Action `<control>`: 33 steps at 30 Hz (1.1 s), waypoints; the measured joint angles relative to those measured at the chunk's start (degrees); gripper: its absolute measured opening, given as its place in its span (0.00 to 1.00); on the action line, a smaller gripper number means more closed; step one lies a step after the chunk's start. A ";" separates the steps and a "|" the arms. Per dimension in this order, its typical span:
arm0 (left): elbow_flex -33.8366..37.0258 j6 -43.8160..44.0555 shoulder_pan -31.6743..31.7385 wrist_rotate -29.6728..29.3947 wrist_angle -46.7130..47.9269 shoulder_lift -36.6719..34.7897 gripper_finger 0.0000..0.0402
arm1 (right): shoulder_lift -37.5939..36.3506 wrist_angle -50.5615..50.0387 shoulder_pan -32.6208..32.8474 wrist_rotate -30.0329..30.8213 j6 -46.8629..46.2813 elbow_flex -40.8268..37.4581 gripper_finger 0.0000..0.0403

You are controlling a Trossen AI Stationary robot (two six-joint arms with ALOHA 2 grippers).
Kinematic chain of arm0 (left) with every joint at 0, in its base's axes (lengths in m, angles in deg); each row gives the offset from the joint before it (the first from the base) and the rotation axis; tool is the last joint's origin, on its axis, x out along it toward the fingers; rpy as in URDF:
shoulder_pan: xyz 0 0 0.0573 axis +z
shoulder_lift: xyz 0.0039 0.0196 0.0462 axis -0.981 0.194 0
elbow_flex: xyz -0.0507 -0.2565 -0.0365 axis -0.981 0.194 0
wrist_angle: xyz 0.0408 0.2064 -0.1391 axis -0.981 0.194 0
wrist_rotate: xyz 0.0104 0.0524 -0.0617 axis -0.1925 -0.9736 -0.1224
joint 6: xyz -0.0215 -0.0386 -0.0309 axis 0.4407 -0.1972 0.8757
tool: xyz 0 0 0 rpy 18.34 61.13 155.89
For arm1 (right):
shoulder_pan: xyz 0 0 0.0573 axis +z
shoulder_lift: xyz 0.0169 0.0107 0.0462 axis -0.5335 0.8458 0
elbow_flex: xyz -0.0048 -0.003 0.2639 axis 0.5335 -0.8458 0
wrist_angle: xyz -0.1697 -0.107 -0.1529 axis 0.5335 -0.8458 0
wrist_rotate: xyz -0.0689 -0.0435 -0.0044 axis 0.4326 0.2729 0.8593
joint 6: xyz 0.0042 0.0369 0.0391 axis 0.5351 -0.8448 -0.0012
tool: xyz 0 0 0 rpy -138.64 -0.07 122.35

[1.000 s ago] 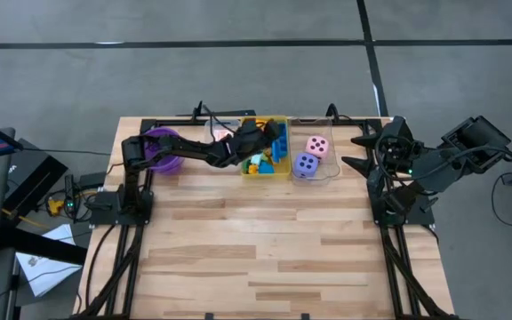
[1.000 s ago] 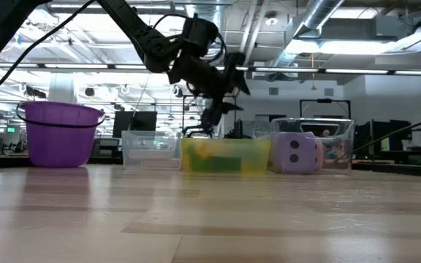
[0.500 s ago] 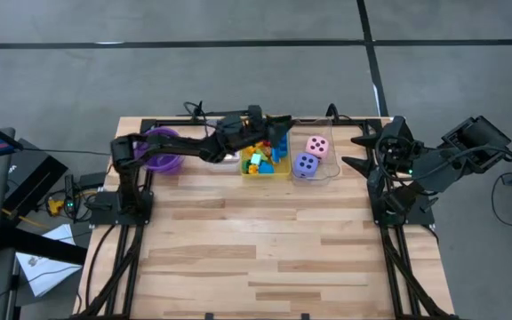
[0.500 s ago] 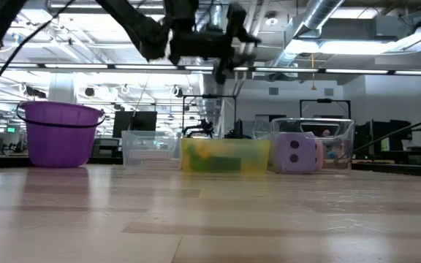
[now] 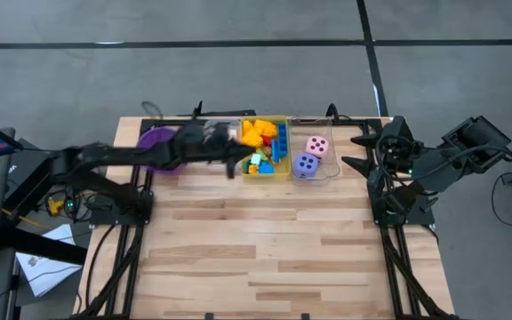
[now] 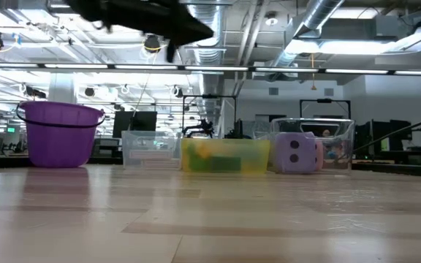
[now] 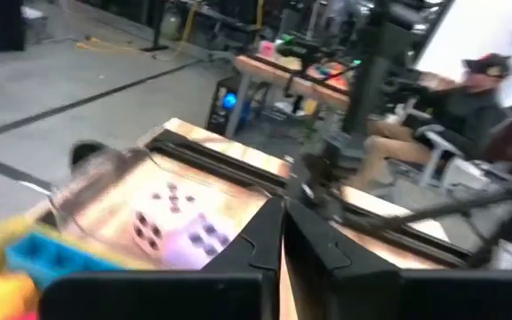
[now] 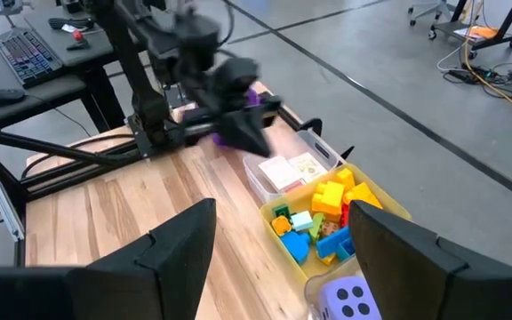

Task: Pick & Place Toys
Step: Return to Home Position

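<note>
The table carries everything along its 12 o'clock edge. The left arm reaches in from 9 o'clock across the bowl and the card bin, and in the low view it is high above them. The left gripper is clenched and empty. The right arm waits at 3 o'clock. The right gripper is spread wide, holds nothing, and sits near the dice bin. The yellow bin stands between those two bins, heaped with blocks. The pink die and purple die fill the dice bin, and the cards lie in theirs.

The likeliest slip is a swing toward 9 o'clock that dips. It could clip the bowl rim or the card bin, shove the row and tip loose blocks out. A right-arm twitch could nudge the dice bin.
</note>
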State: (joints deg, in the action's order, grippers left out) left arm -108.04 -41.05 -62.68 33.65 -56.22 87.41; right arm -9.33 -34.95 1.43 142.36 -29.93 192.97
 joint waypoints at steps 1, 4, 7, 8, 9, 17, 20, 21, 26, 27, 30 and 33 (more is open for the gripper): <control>3.37 0.62 -0.61 -0.11 -1.22 -2.47 0.02 | 0.00 0.14 0.00 0.02 0.01 0.02 0.62; 12.81 0.52 -3.56 -3.49 -6.63 -9.93 0.00 | 0.00 0.84 -0.15 0.08 0.01 0.02 0.62; 20.39 -1.26 -8.20 -10.16 -12.15 -16.47 0.00 | -0.01 1.92 -0.33 0.30 0.01 0.00 0.62; 22.31 -2.03 -10.10 -12.54 -13.17 -18.15 0.00 | -0.02 2.39 -0.63 0.30 -0.01 0.00 0.62; 24.20 -2.73 -12.04 -14.72 -13.08 -19.85 0.00 | -0.02 2.89 -0.93 0.28 -0.03 0.00 0.62; 35.35 -8.09 -23.93 -23.69 -13.30 -32.97 0.00 | -0.02 7.27 -3.54 0.32 -0.01 0.02 0.62; 39.07 -9.48 -25.53 -23.67 -13.51 -39.00 0.00 | -0.02 8.45 -4.09 0.29 -0.03 0.02 0.62; 40.32 -9.76 -25.63 -23.69 -13.46 -41.12 0.00 | -0.02 8.66 -4.29 0.28 -0.07 0.02 0.62; 47.24 -9.86 -25.01 -23.82 -12.72 -52.18 0.00 | -0.02 8.29 -4.91 0.28 -1.54 0.02 0.62; 48.44 -9.83 -25.00 -23.82 -12.58 -54.29 0.00 | -0.02 8.29 -5.03 0.30 -1.54 0.02 0.62; 51.08 -10.07 -24.99 -23.81 -11.35 -59.82 0.00 | -0.02 8.29 -5.03 0.31 -1.54 0.02 0.62; 52.45 -11.71 -24.91 -23.85 -7.60 -63.85 0.00 | -0.02 7.77 -5.01 0.34 -2.20 0.02 0.62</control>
State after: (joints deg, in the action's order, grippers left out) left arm -55.59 -52.76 -87.59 9.81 -63.83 23.56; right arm -9.35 -27.18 -3.58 142.71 -32.12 192.99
